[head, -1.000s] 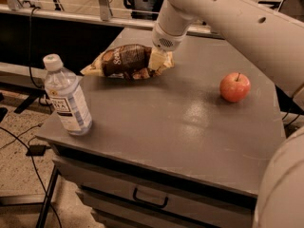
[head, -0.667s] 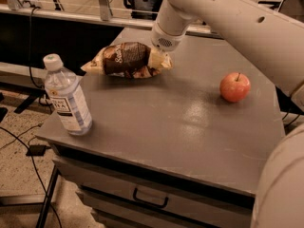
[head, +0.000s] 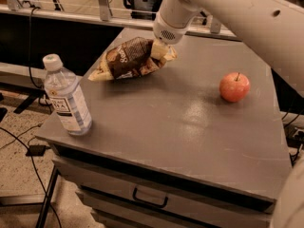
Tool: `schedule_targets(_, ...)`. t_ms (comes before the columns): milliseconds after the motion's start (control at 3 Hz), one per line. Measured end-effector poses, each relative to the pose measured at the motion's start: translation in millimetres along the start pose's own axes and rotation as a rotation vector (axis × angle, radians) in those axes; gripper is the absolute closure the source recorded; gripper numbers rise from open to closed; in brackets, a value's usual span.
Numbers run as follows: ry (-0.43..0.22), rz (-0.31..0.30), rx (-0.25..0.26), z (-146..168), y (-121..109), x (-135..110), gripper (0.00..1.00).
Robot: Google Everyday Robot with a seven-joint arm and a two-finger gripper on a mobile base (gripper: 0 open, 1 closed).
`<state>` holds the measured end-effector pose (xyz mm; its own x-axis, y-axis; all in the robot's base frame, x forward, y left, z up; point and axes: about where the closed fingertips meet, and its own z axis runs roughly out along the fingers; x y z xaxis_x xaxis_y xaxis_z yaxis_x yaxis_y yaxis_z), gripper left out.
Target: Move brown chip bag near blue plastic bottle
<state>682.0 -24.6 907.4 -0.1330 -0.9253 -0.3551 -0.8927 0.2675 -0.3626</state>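
The gripper (head: 160,50) tight on one end of brown chip bag (head: 129,59), capped blue plastic bottle (head: 67,102) upright well apart.

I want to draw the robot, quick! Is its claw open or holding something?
Gripper: closed, holding the brown chip bag by one end, over the back of the table.

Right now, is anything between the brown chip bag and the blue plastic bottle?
Nothing visible. The gripper holds the brown chip bag by one end; only bare table lies between it and the blue plastic bottle.
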Motion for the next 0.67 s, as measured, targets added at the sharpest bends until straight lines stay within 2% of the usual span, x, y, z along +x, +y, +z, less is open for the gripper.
schedule_targets(667,-0.048,0.003,0.095,-39.3,-5.5,-10.7,1.0)
